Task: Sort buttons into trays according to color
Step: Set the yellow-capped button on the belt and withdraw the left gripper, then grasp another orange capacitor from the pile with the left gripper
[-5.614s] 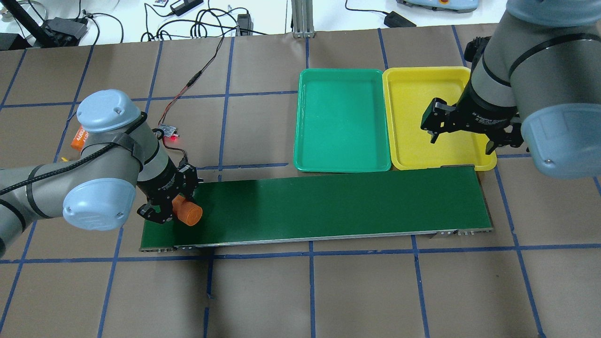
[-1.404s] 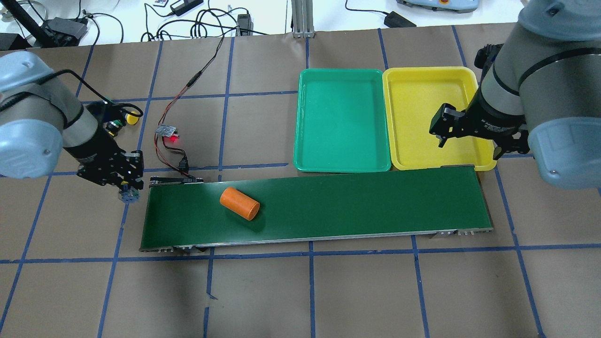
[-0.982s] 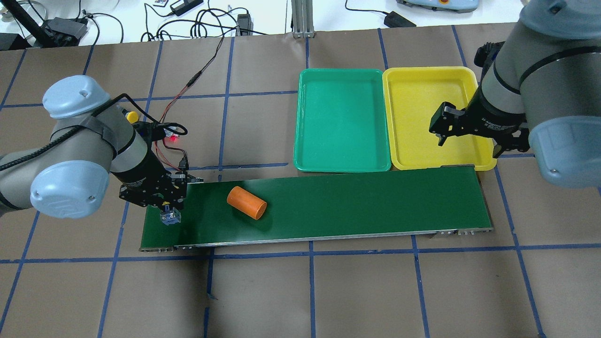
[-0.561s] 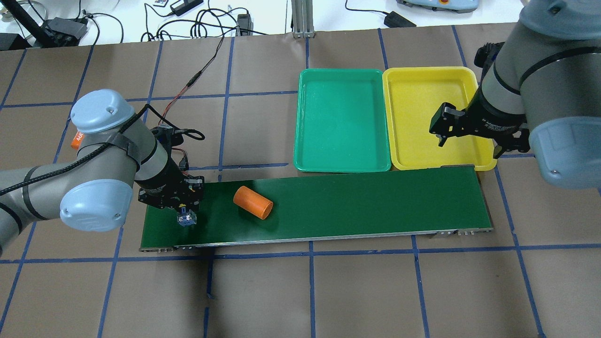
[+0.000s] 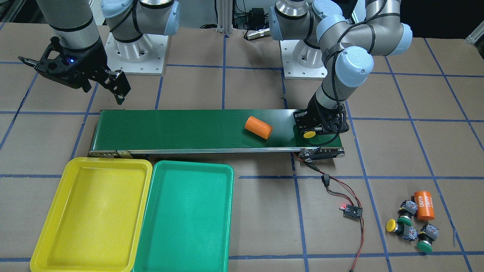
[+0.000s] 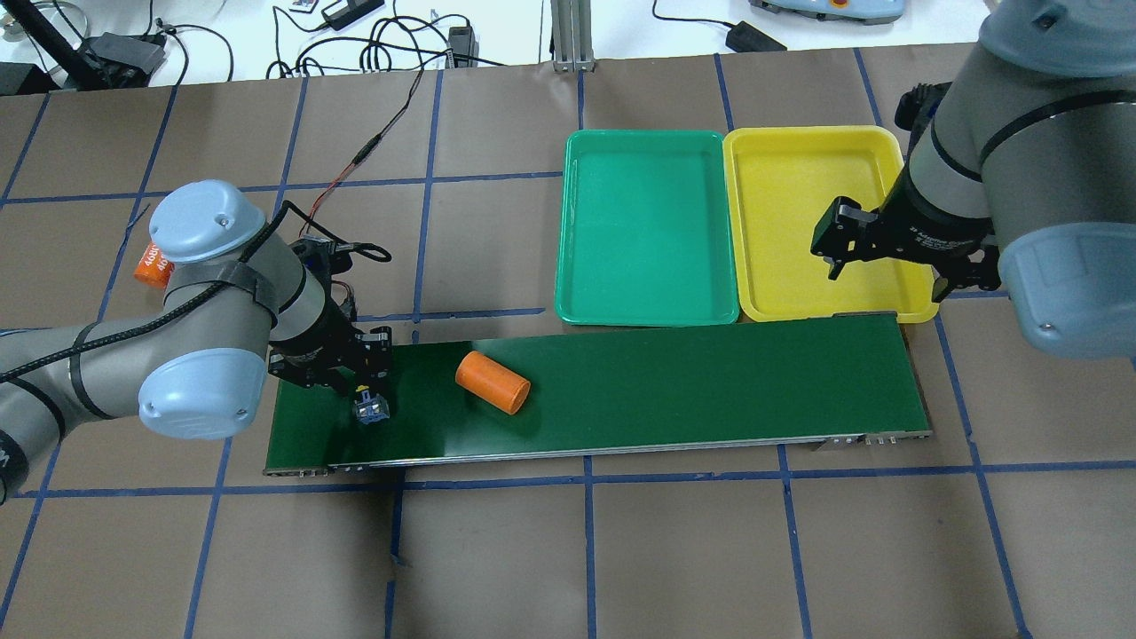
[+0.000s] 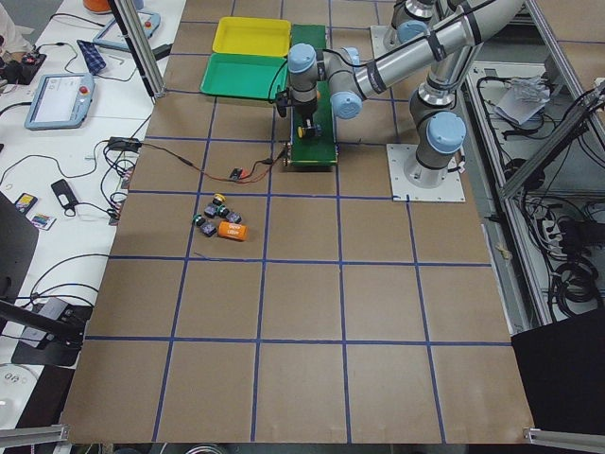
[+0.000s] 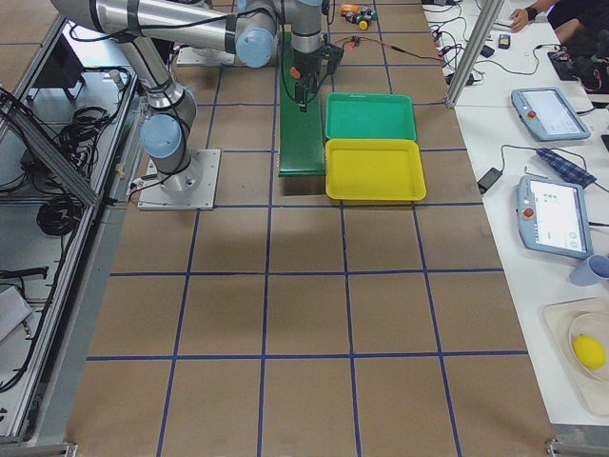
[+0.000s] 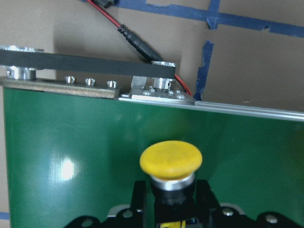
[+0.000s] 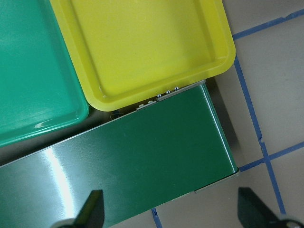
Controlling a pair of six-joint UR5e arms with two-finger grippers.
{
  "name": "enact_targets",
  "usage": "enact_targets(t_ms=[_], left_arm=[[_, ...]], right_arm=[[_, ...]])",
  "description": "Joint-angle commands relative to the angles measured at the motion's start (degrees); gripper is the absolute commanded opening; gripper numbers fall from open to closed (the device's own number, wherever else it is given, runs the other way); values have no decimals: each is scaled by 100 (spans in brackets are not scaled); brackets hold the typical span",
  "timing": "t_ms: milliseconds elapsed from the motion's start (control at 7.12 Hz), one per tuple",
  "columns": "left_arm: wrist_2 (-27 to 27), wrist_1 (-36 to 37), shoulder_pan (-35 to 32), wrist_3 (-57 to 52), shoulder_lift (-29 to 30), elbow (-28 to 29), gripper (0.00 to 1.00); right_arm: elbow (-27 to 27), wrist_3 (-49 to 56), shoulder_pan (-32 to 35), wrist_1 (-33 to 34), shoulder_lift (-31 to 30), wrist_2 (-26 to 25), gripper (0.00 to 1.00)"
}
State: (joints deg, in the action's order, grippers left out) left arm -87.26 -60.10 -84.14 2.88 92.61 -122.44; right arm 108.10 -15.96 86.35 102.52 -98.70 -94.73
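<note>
Yellow-capped and dark-bodied, the button (image 5: 310, 133) in the left gripper (image 6: 366, 397) is over the conveyor belt (image 6: 666, 382), at the end on the robot's left. The two fingers (image 9: 138, 195) are opening around its body just behind the cap. Its long axis runs across the belt's width: the round cap points toward the belt's far edge, the side where the trays lie, and the grey-blue back end points toward the robot. Whether it touches the belt or hangs just above it cannot be told. An orange cylinder (image 6: 493, 382) lies on its side on the belt, near the button but apart from it, its long axis set diagonally to the belt. The green tray (image 6: 648, 231) and the yellow tray (image 6: 790, 213) sit side by side with their long edges touching, just beside the belt's far edge at its other end. Each shows only its bare floor from rim to rim. The right gripper (image 6: 892, 280) hangs over the belt's right end, jaws spread wide and gripping nothing. Off the belt, on the brown table (image 6: 532, 550) well beyond the belt's left end, three more buttons are clustered: one yellow-capped (image 5: 391, 225) and two green-capped (image 5: 404, 221) (image 5: 424, 245). They are beside a second orange cylinder (image 5: 424, 205) marked 4680.
</note>
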Motion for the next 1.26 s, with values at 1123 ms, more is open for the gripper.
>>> enact_targets(t_ms=[1123], left_arm=[[-441,27,2103,-4270,2599,3199,100]], right_arm=[[131,14,-4,-74,-105,-359,100]])
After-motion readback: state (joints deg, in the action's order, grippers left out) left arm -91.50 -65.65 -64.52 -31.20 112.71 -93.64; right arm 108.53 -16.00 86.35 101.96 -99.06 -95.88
